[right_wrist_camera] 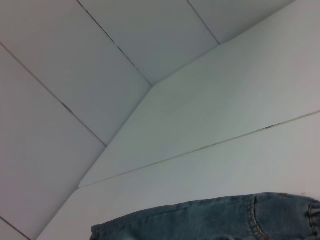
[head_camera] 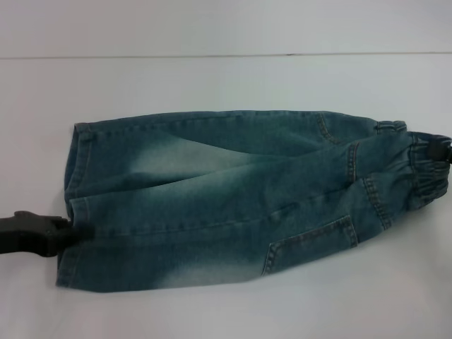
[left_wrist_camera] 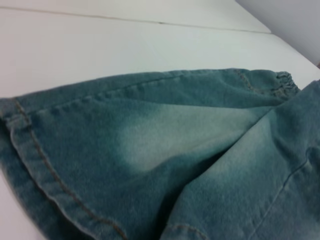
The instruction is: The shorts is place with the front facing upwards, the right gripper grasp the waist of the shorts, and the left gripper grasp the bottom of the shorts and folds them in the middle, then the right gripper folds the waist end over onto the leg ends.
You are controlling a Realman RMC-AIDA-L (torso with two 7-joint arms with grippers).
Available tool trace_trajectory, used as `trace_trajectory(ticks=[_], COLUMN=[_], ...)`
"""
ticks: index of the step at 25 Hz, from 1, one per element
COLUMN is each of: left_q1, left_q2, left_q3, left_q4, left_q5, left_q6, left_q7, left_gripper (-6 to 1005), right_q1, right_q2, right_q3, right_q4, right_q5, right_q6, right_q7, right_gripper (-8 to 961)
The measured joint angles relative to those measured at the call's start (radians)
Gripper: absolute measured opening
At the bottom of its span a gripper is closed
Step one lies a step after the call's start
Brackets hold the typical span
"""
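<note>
Shorts: the shorts [head_camera: 233, 198] lie not yet folded lengthwise on the white table [head_camera: 212, 78].
Left gripper: the left gripper [head_camera: 67, 232] at the leg ends [head_camera: 74, 205]; whether it is anchoring them cannot be told.
Right gripper: the right gripper [head_camera: 441, 150] at the waist [head_camera: 424, 169]; it grips the waistband.

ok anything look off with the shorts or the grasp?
Nothing stands out. The shorts lie not yet folded lengthwise on the white table, intact. The left end effector is at the leg hems; the right end effector is at the waistband.
</note>
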Motion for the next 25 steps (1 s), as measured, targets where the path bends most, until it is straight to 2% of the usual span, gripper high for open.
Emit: trace_trajectory(ticks=[3,9,25], left_q1=[-0.004,-0.006,-0.007], left_q2=[0.0,0.001,0.024], left_q3=[-0.001,-0.001,-0.048], left_q4=[0.002,0.003,0.006], left_q5=[-0.004,-0.027,-0.144], left_q6=[0.006,0.026,0.089], left_q7=[0.0,0.001,0.008], left_gripper=[247,46,47], right_q1=[-0.001,-0.001,-0.008], right_q2=[0.0,0.0,-0.005], right_q3=[0.0,0.0,0.013], right_q4=[0.0,0.0,0.0], right_q5=[0.0,0.001,0.043], right_q6=[-0.002,-0.002,-0.054], right_q7=[0.0,0.0,0.001], right_gripper=[45,45,45])
